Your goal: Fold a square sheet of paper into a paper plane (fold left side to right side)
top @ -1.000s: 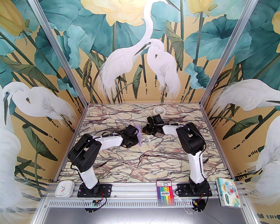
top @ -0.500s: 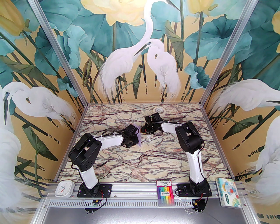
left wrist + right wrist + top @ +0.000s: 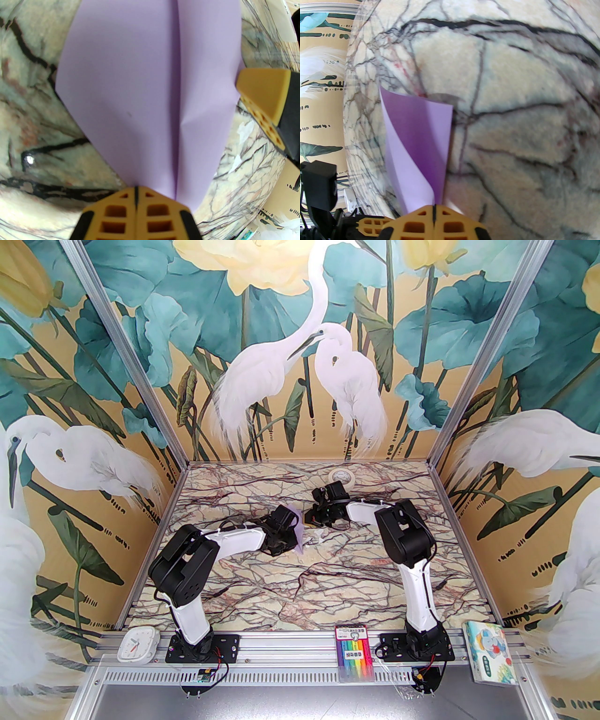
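The lavender sheet of paper point(image 3: 145, 77) is folded into a pointed shape with a centre crease and stands on edge above the marble table point(image 3: 328, 587), between both arms. My left gripper point(image 3: 136, 194) is shut on its pointed lower end. My right gripper point(image 3: 434, 211) is shut on a curled side edge of the paper point(image 3: 417, 145); one of its yellow fingers point(image 3: 262, 93) meets the sheet's right edge in the left wrist view. From the top camera the paper point(image 3: 298, 531) shows as a thin upright sliver between the left gripper point(image 3: 291, 540) and the right gripper point(image 3: 308, 520).
A white tape roll point(image 3: 341, 476) lies at the back of the table. A small white scrap point(image 3: 319, 536) lies just right of the paper. On the front rail sit a white clock point(image 3: 137, 644), a marker pack point(image 3: 355, 652) and a colourful tissue pack point(image 3: 491, 652).
The right wrist has shifted slightly back and left. The left arm has edged a little to the right, and the paper stands a bit more upright between the grippers.
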